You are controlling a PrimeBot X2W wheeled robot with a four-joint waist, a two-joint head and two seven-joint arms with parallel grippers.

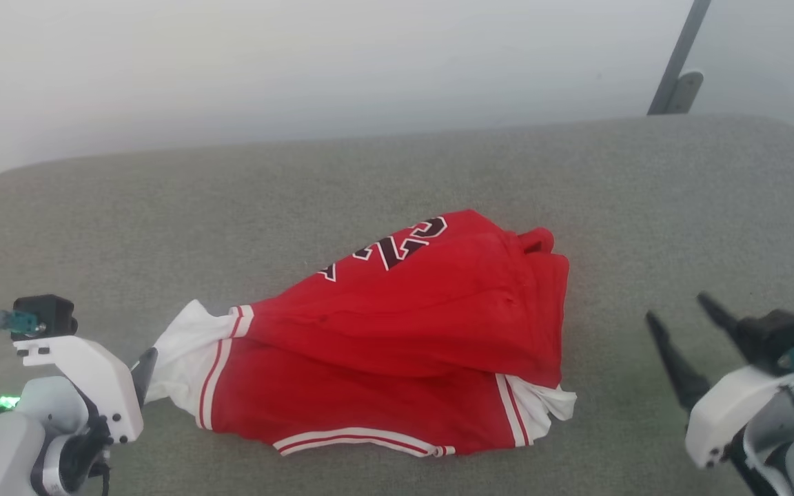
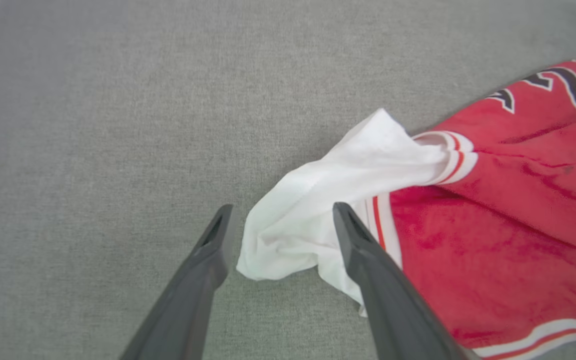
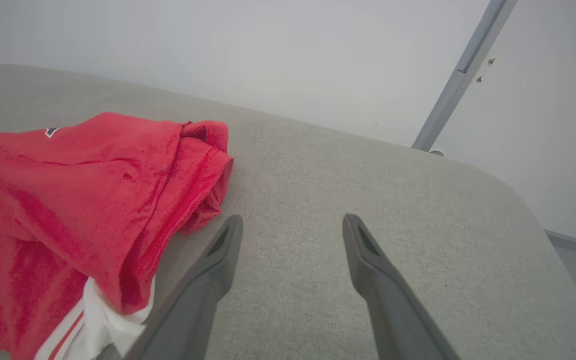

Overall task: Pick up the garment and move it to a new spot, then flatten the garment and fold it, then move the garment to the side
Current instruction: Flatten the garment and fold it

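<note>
Red and limp, the garment [image 1: 397, 324] should lift lightly by its white panel [image 2: 348, 165], lying between the wide-apart left pincer [image 2: 282, 207]; right pincer [image 3: 292, 217] gapes empty.

The head view looks forward and down over the tabletop [image 1: 645, 200], garment [image 1: 404, 324] mid-frame, wall [image 1: 300, 69] along the top. The left wrist view faces down, close over the garment's white corner. The right wrist view sits low, facing the wall, with the garment's red edge at its left.
</note>
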